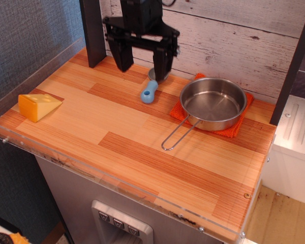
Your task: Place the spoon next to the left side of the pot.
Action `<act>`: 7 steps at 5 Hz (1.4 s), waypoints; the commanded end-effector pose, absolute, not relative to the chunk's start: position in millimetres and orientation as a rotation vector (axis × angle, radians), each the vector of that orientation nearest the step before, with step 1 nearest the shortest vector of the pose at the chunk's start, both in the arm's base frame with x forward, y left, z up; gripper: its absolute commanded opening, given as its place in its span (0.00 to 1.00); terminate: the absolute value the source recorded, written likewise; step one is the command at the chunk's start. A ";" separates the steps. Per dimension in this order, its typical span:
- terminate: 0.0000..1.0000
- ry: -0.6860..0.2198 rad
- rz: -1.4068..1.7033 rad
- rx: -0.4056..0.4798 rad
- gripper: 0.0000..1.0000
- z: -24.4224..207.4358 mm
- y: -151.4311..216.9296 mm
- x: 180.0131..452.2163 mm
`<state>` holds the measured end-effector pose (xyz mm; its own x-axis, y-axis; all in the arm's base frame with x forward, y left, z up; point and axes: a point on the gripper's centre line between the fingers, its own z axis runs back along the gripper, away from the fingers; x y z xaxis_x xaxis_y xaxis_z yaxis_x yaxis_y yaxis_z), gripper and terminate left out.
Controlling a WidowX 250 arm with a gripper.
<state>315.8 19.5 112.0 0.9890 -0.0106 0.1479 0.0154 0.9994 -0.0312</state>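
The spoon (149, 91) lies flat on the wooden table, light-blue handle toward the front, its grey bowl partly hidden behind one gripper finger. It rests just left of the pot (213, 103), a shiny steel pan with a wire loop handle (177, 135), sitting on an orange cloth mat (235, 127). My gripper (142, 63) hangs above and a little in front of the spoon, jaws wide open and empty, not touching it.
A yellow cheese wedge (37, 105) sits at the table's left edge. A dark post (93, 31) stands at the back left, a white plank wall behind. A clear plastic rim (117, 185) runs along the front and left edges.
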 end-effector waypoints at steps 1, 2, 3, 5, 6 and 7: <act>0.00 -0.100 -0.050 -0.032 1.00 94.2 10.5 278.8; 0.00 -0.077 -0.073 -0.032 1.00 89.1 11.8 280.0; 0.00 -0.077 -0.073 -0.032 1.00 89.1 11.8 280.0; 0.00 -0.077 -0.073 -0.032 1.00 89.1 11.8 280.0; 0.00 -0.077 -0.073 -0.032 1.00 89.1 11.8 280.0; 0.00 -0.077 -0.073 -0.032 1.00 89.1 11.8 280.0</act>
